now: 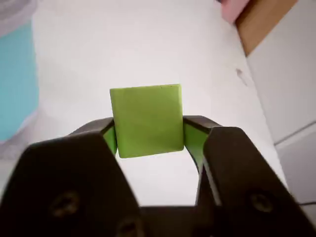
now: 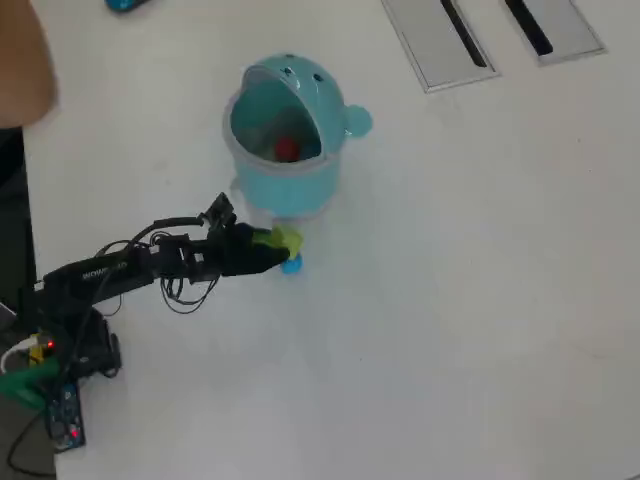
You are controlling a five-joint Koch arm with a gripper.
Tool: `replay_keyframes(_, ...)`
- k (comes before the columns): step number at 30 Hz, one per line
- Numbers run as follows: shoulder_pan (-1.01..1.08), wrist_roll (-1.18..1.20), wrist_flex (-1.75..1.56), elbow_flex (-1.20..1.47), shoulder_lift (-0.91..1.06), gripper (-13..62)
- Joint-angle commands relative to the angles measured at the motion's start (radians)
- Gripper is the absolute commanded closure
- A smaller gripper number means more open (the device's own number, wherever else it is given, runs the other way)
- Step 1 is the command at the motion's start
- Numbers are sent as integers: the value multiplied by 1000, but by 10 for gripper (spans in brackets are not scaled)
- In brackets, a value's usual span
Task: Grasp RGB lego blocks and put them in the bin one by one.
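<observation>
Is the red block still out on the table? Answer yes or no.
No: the overhead view shows the red block lying inside the bin.

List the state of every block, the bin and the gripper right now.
yellow-green block: clamped between the gripper's jaws, lifted next to the bin
red block: inside the bin
blue block: on the table, partly hidden under the gripper
bin: upright, lid open
gripper: shut on the yellow-green block
</observation>
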Motion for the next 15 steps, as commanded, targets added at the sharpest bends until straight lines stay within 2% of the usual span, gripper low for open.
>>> replay_keyframes(1, -20, -14, -147, -83, 54, 454)
replay_keyframes(8, -149, -14, -313, -51, 92, 454)
replay_keyframes(15, -275, -6, -333, -35, 115, 454)
